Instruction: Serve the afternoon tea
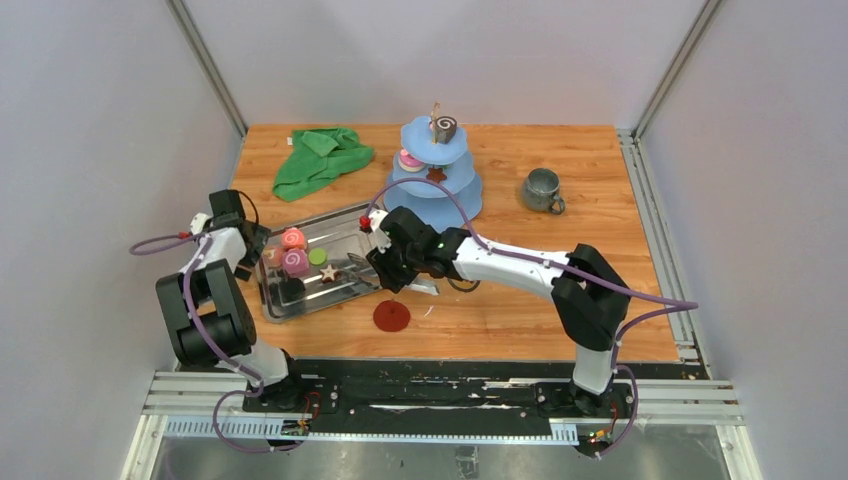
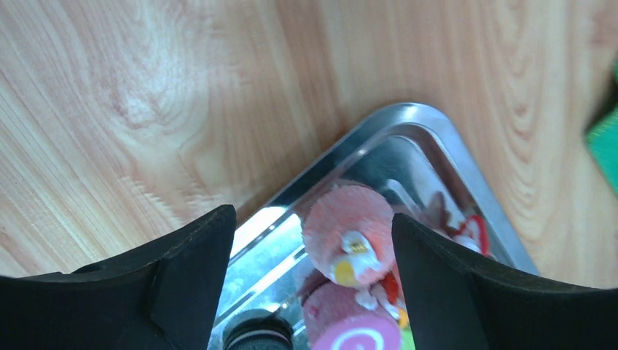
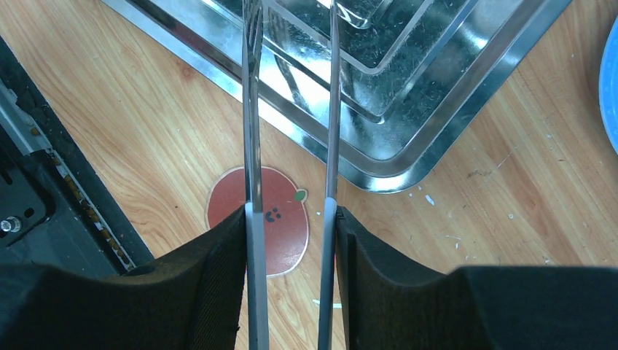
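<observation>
The steel tray [image 1: 345, 222] holds two pink swirl rolls [image 1: 295, 250], a green disc [image 1: 318, 256], a brown star [image 1: 328, 272] and a black disc [image 1: 290, 288]. My left gripper [image 2: 312, 219] stands open above the tray's left corner, with a fuzzy pink sweet [image 2: 350, 226] below and between its fingers, untouched. My right gripper [image 3: 291, 215] is shut on metal tongs [image 3: 252, 109], whose empty tips reach over the tray's near corner [image 3: 386, 175]. A brown swirl roll [image 1: 443, 127], a pink sweet [image 1: 410, 160] and a star [image 1: 436, 175] sit on the blue tiered stand [image 1: 450, 205]. The grey-green mug [image 1: 543, 190] stands at the right.
A green cloth [image 1: 322, 155] lies crumpled at the back left. A red apple sticker [image 1: 391, 316] lies on the wooden table in front of the tray. Metal rails run along the near edge and the right side.
</observation>
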### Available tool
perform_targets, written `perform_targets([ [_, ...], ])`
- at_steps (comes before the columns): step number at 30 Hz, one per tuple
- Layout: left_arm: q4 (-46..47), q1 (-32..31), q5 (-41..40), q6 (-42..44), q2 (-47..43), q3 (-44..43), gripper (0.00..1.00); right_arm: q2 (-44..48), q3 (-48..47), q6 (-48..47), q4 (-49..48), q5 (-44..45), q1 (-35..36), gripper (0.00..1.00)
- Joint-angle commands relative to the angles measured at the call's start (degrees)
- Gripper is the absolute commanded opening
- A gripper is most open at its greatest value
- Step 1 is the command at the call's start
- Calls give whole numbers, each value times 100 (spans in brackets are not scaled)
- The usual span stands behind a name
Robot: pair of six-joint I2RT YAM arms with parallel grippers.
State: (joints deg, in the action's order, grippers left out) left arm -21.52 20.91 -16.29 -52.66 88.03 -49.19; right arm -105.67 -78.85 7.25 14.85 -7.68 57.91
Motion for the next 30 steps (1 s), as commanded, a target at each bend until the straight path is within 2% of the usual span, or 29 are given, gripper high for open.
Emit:
perform_targets([
  [1,-363,-15,306,427,-529,-349,83,39,-104,-115,-140,-9,79,45],
  [13,-1229,-13,841,1857,-2420,-485,85,96,104,-165,-360,46,156,46],
  [20,-1722,-16,1154,2215,-3473,-537,86,20,105,-171,-415,-77,232,47],
  [30,-2042,-14,1304,2296,-3683,-680,87,-217,35,-162,-483,-86,356,47],
])
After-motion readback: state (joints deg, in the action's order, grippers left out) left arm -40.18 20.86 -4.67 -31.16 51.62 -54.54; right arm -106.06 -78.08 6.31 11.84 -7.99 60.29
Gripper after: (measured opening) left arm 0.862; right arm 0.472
